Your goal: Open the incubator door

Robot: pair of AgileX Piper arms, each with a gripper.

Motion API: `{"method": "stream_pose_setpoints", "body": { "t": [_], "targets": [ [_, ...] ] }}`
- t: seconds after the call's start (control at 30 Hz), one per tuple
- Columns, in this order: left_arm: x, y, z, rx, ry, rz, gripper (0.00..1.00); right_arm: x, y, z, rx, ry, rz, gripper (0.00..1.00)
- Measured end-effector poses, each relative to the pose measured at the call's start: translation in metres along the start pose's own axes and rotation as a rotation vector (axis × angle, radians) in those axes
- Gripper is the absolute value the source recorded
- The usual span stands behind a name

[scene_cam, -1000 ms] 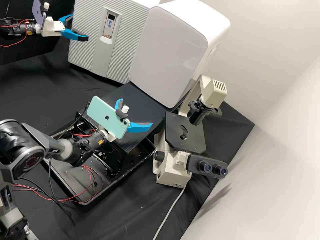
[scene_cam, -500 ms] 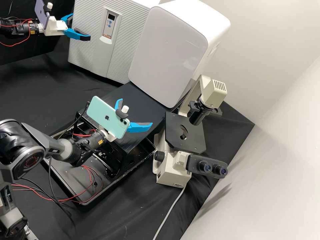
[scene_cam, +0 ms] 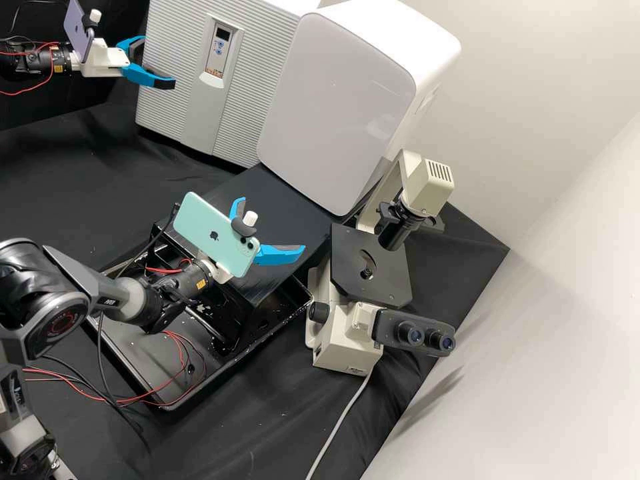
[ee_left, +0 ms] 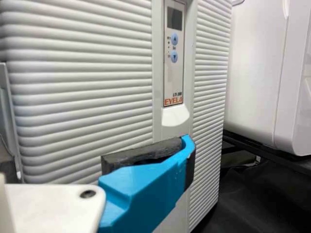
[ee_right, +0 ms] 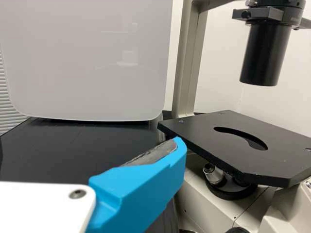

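1. High view: L gripper [scene_cam: 159, 63], far left, fingers apart, has shifted slightly left & nearer vs 0.5 s ago. Incubator [scene_cam: 200, 100], prob. the ribbed unit, stands at far left; its door [scene_cam: 243, 100] is still shut, so no opening gained; prob. lining up for the door edge. R gripper [scene_cam: 272, 223], fingers apart, hasn't moved, left of the microscope [scene_cam: 370, 267].
2. L wrist view: 1 blue finger [ee_left: 146, 189] in front of the door, near the control panel [ee_left: 174, 53]; can't tell if touching.
3. R wrist view: white cabinet [ee_right: 87, 58] & microscope stage [ee_right: 233, 145] ahead; prob. not req'd now.
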Motion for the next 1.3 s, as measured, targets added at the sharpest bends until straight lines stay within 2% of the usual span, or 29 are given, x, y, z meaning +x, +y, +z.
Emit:
{"method": "stream_pose_setpoints", "body": {
  "t": [0.2, 0.47, 0.5, 0.6, 0.63, 0.93, 1.3],
  "targets": [
    [0.0, 0.001, 0.0, 0.001, -0.001, 0.002, 1.0, 0.0, 0.0, 0.0, 0.0, 0.0, 0.0, 1.0],
    [-0.001, 0.01, 0.004, 0.013, -0.005, 0.017, 1.0, 0.0, 0.0, 0.0, 0.0, 0.0, 0.0, 1.0],
    [-0.001, 0.01, 0.004, 0.013, -0.005, 0.017, 0.0, 0.0, 0.0, 0.0, 0.0, 0.0, 0.0, 1.0],
    [-0.001, 0.01, 0.004, 0.011, -0.004, 0.019, 0.0, 0.0, 0.0, 0.0, 0.0, 0.0, 0.0, 1.0],
    [-0.001, 0.01, 0.004, 0.008, -0.002, 0.022, 1.0, 0.0, 0.0, 0.0, 0.0, 0.0, 0.0, 1.0],
    [-0.007, 0.008, 0.007, -0.004, 0.003, 0.009, 1.0, 0.0, 0.0, 0.0, 0.0, 0.0, 0.0, 1.0],
    [-0.014, 0.015, 0.017, -0.007, 0.003, 0.019, 1.0, 0.0, 0.0, 0.0, 0.0, -0.001, -0.001, 1.0]
  ]
}}
